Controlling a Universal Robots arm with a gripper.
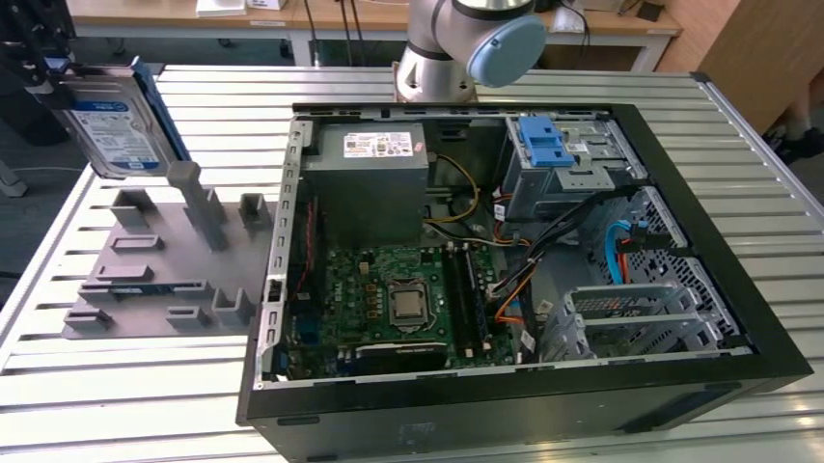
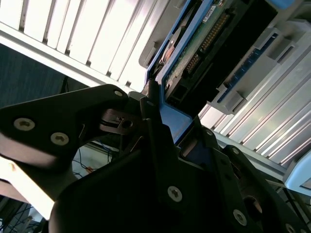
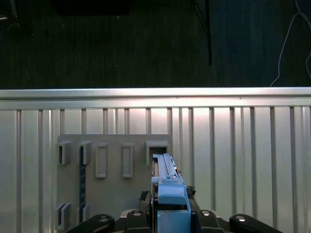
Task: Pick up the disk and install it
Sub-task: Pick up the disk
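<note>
Disk [image 1: 114, 130] — clamped by gripper [image 2: 163, 119] — above grey holder [image 1: 154, 280].

One disk [image 1: 114, 130], far left. One grey slotted holder [image 1: 142, 280], left. One open computer case [image 1: 515, 410], right: one blue latch bracket [image 1: 547, 145], one grey metal box [image 1: 373, 178].

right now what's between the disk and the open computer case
In the exterior view: bare table slats and the grey fixture's upright posts, between disk and case.
</note>
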